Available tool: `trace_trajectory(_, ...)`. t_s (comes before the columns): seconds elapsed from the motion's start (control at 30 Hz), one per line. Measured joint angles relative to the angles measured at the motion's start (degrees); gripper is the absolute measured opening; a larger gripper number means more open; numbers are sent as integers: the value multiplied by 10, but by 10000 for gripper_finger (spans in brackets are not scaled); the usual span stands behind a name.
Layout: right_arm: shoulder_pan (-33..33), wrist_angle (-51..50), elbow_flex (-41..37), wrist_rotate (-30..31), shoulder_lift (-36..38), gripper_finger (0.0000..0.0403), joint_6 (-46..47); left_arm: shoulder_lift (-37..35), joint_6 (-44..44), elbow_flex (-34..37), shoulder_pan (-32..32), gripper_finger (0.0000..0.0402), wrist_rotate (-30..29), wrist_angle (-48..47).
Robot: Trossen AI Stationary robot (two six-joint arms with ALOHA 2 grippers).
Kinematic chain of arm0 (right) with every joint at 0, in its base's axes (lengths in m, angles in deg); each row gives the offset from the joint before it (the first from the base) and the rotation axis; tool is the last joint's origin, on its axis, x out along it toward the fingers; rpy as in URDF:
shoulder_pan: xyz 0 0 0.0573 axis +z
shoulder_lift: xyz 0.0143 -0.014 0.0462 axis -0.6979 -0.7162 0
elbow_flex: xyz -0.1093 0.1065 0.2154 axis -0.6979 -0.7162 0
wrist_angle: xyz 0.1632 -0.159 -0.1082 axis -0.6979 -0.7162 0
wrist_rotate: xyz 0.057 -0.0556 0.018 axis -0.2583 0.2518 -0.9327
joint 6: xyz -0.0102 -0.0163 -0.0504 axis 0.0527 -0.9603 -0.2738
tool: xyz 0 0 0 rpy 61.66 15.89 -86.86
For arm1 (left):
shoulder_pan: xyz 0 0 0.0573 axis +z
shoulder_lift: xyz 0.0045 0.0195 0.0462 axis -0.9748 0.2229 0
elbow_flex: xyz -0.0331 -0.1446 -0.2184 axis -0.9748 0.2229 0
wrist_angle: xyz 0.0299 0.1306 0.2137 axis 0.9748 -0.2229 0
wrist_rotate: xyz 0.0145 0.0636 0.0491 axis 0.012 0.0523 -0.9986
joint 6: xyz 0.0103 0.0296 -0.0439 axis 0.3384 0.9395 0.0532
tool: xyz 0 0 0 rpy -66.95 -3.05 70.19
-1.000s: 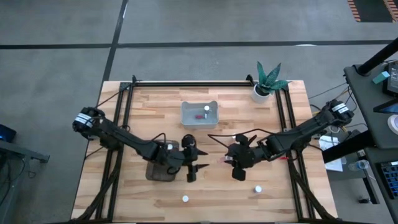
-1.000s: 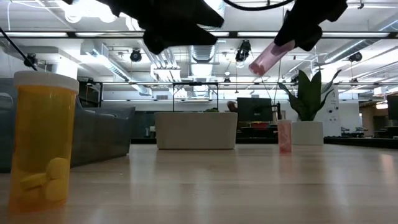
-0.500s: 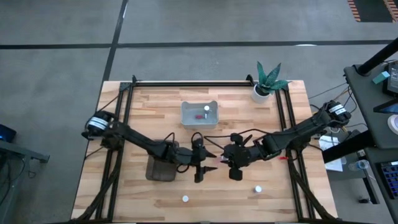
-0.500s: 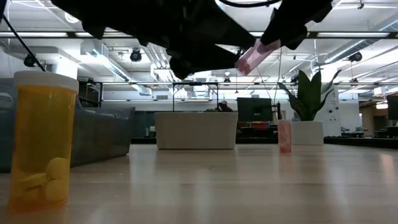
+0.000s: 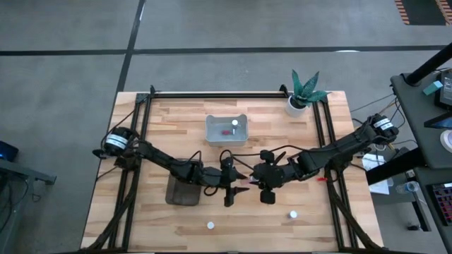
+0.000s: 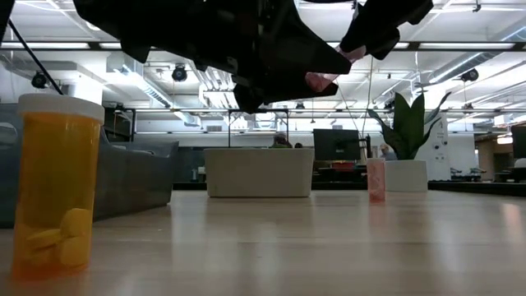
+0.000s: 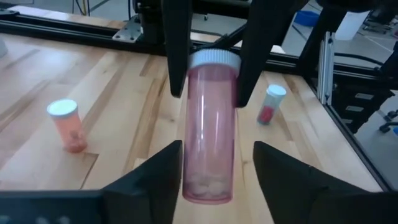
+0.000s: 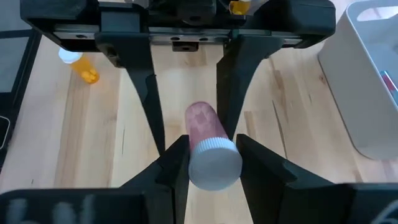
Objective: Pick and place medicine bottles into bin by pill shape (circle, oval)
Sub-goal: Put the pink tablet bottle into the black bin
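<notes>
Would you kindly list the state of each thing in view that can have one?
Pink bottle: capped, held in the air.
Right gripper: shut on the pink bottle at its cap end.
Left gripper: open, its fingers on either side of the pink bottle's base.
Clear bin: holds bottles.
Dark bin: partly hidden by the left arm.
Yellow bottle: upright, capped, on the table.

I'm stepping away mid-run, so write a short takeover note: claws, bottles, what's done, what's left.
Right claw: shut on the pink bottle at its cap end, held above mid-table.
Left claw: open, fingers either side of that bottle's base, not gripping.
Clear bin already holds bottles; contents of the dark bin are hidden.
Left: finish the handover, bin the pink bottle, then the three loose bottles on the table.
</notes>
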Motion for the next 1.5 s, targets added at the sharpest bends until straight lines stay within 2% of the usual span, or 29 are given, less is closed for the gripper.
trace_trajectory(0.2, 0, 0, 0, 0, 0, 110, 0, 0, 0, 0, 1, 116, 0, -1)
trace_trajectory(0.33, 0, 4, 0, 1, 1, 133, 0, 0, 2, 0, 1, 72, 0, -1)
trace_trajectory(0.47, 0, 1, 2, 2, 14, 172, -4, 0, 6, 0, 2, 70, 0, 0)
trace_trajectory(0.6, 9, 4, 1, 8, 56, 200, -10, -1, 54, 2, -3, 75, 0, 42)
trace_trajectory(0.7, 30, 7, -13, 16, 95, 206, -26, -8, 106, 3, -13, 82, 8, 76)
trace_trajectory(0.87, 74, 43, -58, 84, 152, 201, -47, -26, 174, 15, -13, 86, 24, 132)
trace_trajectory(0.97, 96, 108, -99, 105, 174, 196, -83, -34, 227, 28, -13, 87, 61, 208)
trace_trajectory(1.03, 105, 192, -134, 109, 178, 194, -121, -35, 253, 32, -14, 87, 77, 239)
trace_trajectory(1.33, 106, 611, -251, 112, 109, 192, -309, -35, 271, 33, -7, 89, 78, 245)
trace_trajectory(1.5, 103, 699, -251, 112, 58, 192, -353, -35, 271, 33, -2, 90, 76, 245)
